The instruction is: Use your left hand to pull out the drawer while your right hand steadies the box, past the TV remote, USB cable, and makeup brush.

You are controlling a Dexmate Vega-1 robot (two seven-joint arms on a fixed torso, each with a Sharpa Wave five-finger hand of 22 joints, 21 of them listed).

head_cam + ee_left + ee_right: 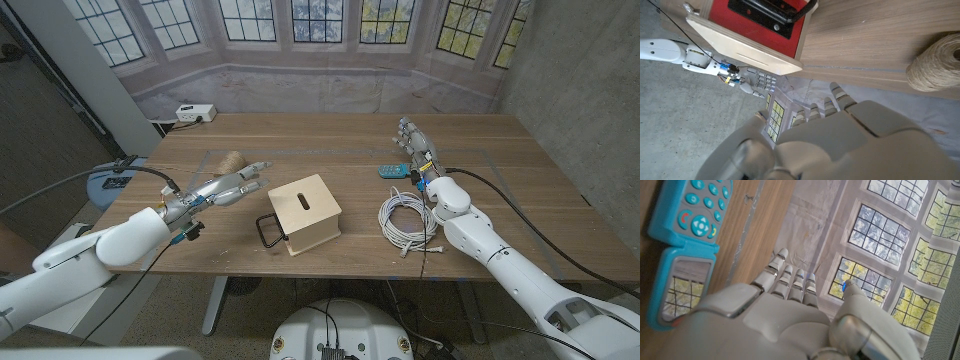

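At desk centre, the box [306, 213] is sitting untouched; both robot hands [228, 186] [416, 143] are hovering open. Next: left reaches the handle [268, 231].

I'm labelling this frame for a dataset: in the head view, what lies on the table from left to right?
Left hand → ball of twine → wooden box with its black drawer handle → coiled white cable → right hand.
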